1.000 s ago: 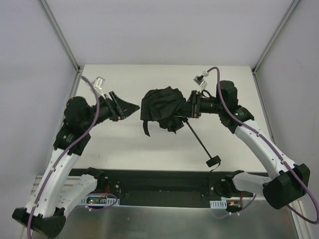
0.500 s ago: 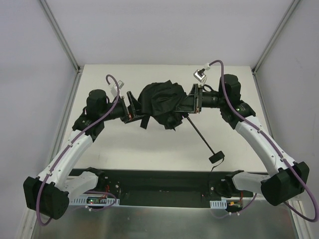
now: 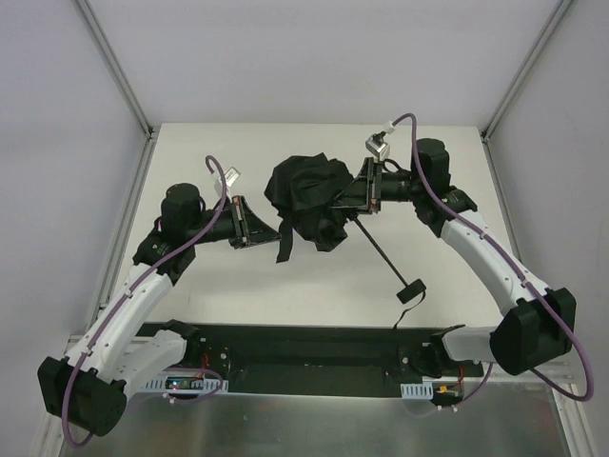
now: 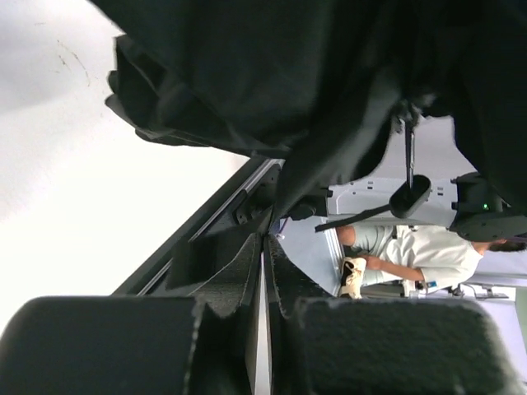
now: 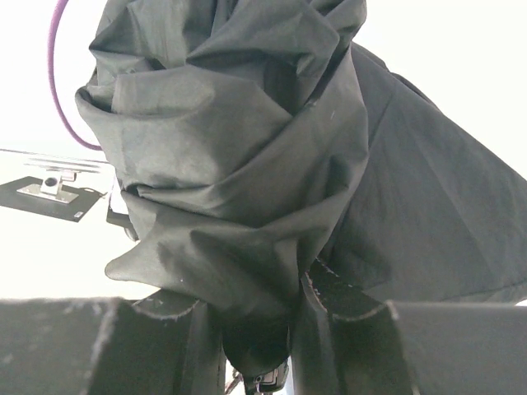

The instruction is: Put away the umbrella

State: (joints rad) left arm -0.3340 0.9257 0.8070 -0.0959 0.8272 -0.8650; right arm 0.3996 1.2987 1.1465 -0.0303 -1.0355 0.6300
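Over the table point(image 3: 314, 286), the umbrella point(image 3: 309, 195) is a bunched wad mid-table. The right gripper point(image 3: 350, 202) is clamped on it from 3 o'clock, probably steadying it for wrapping. The left gripper point(image 3: 271, 231) is pinched closed at 8 o'clock by the strap point(image 3: 283, 245), can't tell if it caught it. The knob handle point(image 3: 410, 291) sticks out toward 5 o'clock.

Above a white table point(image 3: 238, 152), the right arm point(image 3: 485, 257) holds a crumpled black umbrella point(image 3: 309, 195), the right jaws clamped on the bunched fabric where the shaft point(image 3: 381, 255) leaves it. The thin shaft slants toward the near edge, ending in a knob handle point(image 3: 410, 290) with its wrist cord point(image 3: 402, 314) trailing below. The left arm point(image 3: 133, 286) extends from the opposite side, the left jaws closed just beside a hanging strap point(image 3: 283, 243). Whether they pinch it is unclear from above.
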